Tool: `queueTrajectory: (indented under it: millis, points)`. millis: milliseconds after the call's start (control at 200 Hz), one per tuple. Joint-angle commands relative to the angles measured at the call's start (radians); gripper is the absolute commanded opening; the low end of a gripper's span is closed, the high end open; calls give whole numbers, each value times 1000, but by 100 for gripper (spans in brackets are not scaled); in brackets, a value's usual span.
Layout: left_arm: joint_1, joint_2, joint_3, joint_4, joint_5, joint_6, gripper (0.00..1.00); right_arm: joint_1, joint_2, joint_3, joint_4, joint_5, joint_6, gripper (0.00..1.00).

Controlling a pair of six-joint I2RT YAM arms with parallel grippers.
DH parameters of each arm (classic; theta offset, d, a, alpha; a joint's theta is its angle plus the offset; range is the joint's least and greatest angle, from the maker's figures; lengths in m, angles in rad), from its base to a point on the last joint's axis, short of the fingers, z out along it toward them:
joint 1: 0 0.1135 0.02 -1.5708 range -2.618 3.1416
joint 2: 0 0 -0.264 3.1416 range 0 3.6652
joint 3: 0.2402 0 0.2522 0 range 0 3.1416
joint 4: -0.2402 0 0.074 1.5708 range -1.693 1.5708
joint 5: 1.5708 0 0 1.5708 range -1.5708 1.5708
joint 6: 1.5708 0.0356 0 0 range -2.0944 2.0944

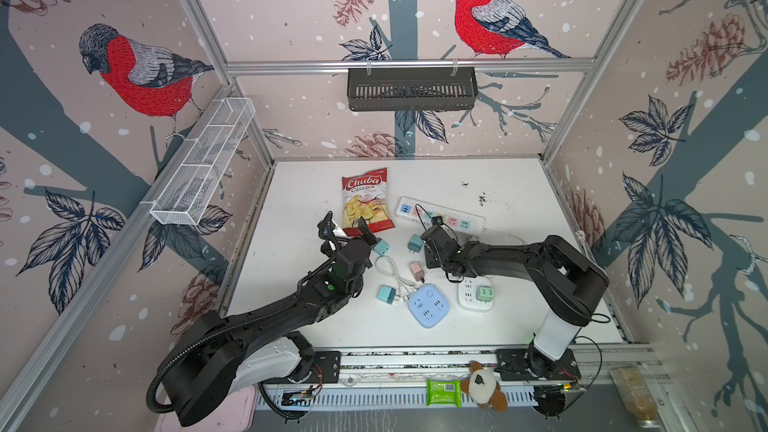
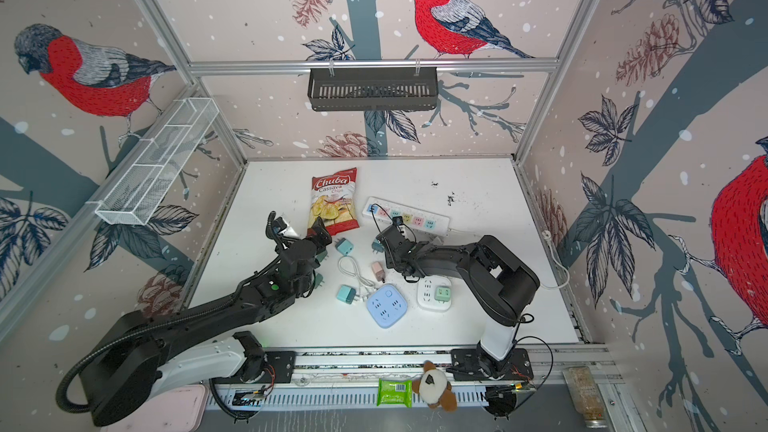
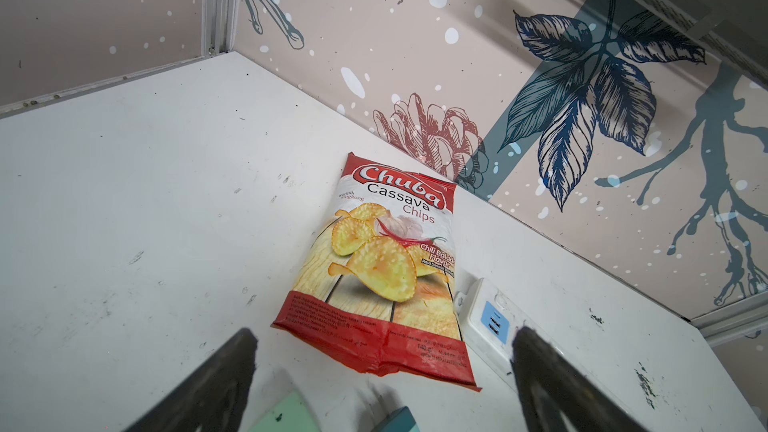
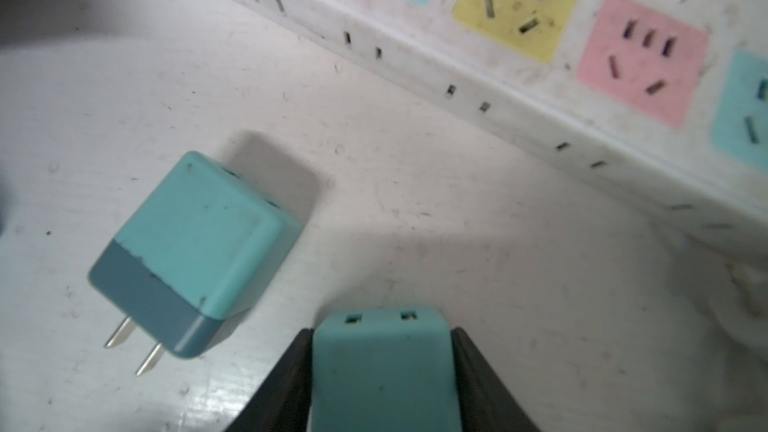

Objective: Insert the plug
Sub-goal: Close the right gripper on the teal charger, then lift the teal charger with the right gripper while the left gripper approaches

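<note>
My right gripper (image 4: 380, 332) is shut on a teal plug (image 4: 380, 371), a dark finger pressed against each of its sides, just above the white table. In both top views that plug (image 1: 414, 243) is hidden by the right gripper (image 1: 420, 245), in front of the white power strip (image 1: 440, 214) with its coloured sockets (image 4: 517, 6). A second teal plug (image 4: 195, 251) lies on its side nearby, prongs out. My left gripper (image 3: 386, 367) is open over the table at the lower edge of the chips bag, holding nothing.
A red Chuba chips bag (image 1: 365, 199) lies behind the left gripper (image 1: 366, 235). A pink plug (image 1: 417, 271), a teal plug (image 1: 386, 293), a white cable (image 1: 392, 272), a blue socket cube (image 1: 428, 306) and a white socket cube (image 1: 467, 292) carrying a green plug (image 1: 485, 293) lie toward the front.
</note>
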Motion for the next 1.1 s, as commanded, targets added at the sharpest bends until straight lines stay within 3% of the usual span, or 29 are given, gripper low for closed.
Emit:
queueTrajectory:
  millis: [0, 295, 455, 771, 1091]
  points:
    - [0, -4, -6, 30, 2, 0, 96, 3, 4, -10, -5, -9, -4, 44]
    - [0, 4, 33, -19, 29, 36, 96, 38, -90, -14, -6, 37, -35, 26]
    - [-8, -17, 42, 22, 109, 142, 87, 49, -214, -43, 9, 90, -70, 18]
    - [-54, -60, 39, 94, 171, 287, 81, 55, -497, -242, 244, 198, -225, 5]
    - [-134, -141, 50, 125, 284, 413, 77, 64, -779, -476, 486, 185, -384, 3]
